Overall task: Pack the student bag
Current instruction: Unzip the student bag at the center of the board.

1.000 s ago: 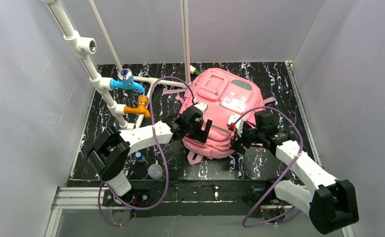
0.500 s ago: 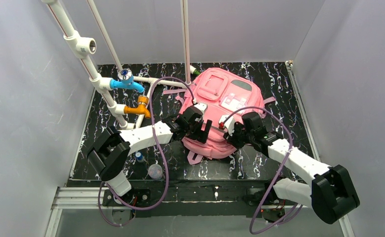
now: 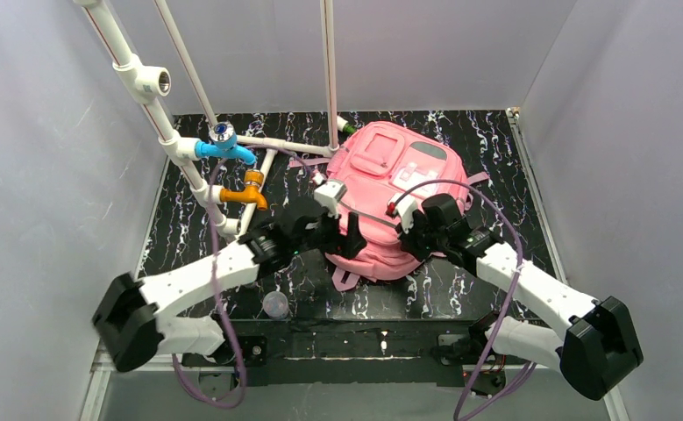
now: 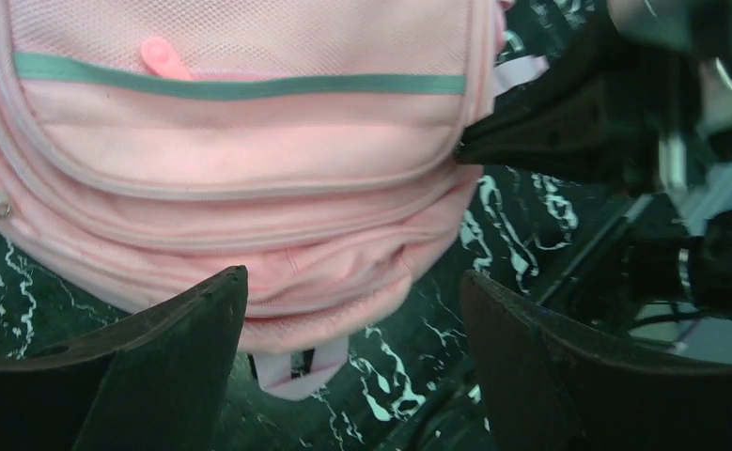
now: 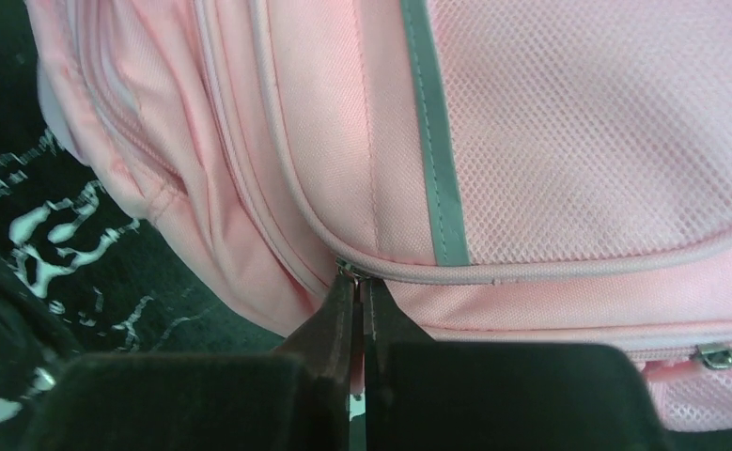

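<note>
The student bag (image 3: 390, 175) is a pink backpack with grey trim, lying flat in the middle of the black marbled table. My left gripper (image 3: 342, 232) is open over the bag's near left end; in the left wrist view its fingers (image 4: 155, 348) stand wide apart over the bag's rounded end (image 4: 240, 141) and carry loop. My right gripper (image 3: 408, 237) is at the bag's near right side. In the right wrist view it (image 5: 354, 280) is shut on a small metal zipper pull (image 5: 348, 271) on the curved zip of the bag (image 5: 550, 141).
White pipes with a blue valve (image 3: 224, 145) and an orange valve (image 3: 248, 189) stand left of the bag. A small clear round object (image 3: 275, 304) lies near the front edge on the left. Grey walls enclose the table on three sides.
My right gripper moved left against the bag and closed on the zipper pull. My left arm stretched out, its elbow dropping toward the near left, and its gripper stayed open by the bag.
</note>
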Controlling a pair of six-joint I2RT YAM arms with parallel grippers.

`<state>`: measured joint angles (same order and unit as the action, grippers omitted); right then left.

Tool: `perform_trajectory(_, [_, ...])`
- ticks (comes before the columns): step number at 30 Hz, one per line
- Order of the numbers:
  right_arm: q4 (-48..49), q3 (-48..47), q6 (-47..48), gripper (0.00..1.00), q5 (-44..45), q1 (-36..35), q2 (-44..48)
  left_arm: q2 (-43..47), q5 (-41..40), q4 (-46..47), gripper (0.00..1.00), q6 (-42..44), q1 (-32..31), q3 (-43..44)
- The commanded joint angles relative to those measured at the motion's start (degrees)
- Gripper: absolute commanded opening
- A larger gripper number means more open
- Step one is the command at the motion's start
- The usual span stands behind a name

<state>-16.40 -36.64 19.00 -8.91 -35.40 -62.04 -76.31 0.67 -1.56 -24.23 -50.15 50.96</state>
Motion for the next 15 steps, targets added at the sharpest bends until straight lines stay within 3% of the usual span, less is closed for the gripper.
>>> perform_trajectory(1, [-5.33,-9.62,-18.35,0.01,3.57,-1.1,1.28,12.83,-0.93,8.13,0.81,-3.73,-2.07,-9.31])
perform_trajectory(7, [-22.82,-14.25,-35.04,0.01,13.75,-1.34,0.49,15.02,-15.1,20.39,0.85,-9.58,-6.47,-19.67])
perform_trajectory(10, [-27.73,-13.23,-42.46,0.01,16.98,-1.34,4.71,7.69,-18.71,36.12,0.85,-10.98,-9.28,-25.03])
perform_trajectory(15, [-37.29,-16.11,-46.88,0.01,19.59,-1.29,10.03,-10.01,-23.75,50.29,0.58,-11.9,-15.28,-22.04])
